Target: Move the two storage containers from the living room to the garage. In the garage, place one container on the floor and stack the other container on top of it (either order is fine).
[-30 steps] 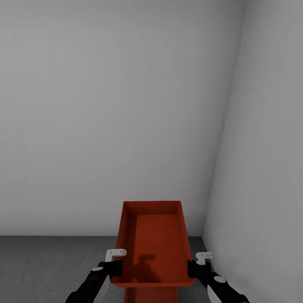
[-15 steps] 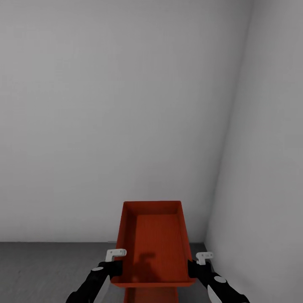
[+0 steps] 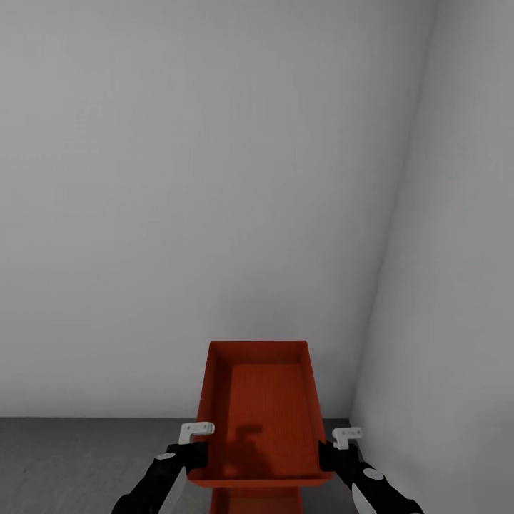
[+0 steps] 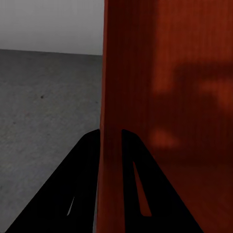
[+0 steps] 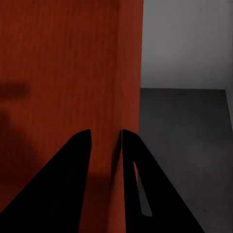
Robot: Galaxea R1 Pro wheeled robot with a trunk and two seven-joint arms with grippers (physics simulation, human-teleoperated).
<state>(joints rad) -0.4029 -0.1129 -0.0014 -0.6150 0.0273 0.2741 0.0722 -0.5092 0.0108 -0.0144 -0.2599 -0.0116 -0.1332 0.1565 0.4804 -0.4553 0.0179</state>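
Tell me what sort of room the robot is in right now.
Most likely a garage or a bare utility room: plain white walls meet in an empty corner above a dark grey speckled concrete floor. An orange-red open-top rectangular bin is held between the left gripper and the right gripper.

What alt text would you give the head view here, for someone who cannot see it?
An orange-red open-top rectangular storage bin is held by its side walls between the left gripper and the right gripper, above a dark grey concrete floor. Plain white walls meeting in a corner rise behind it.
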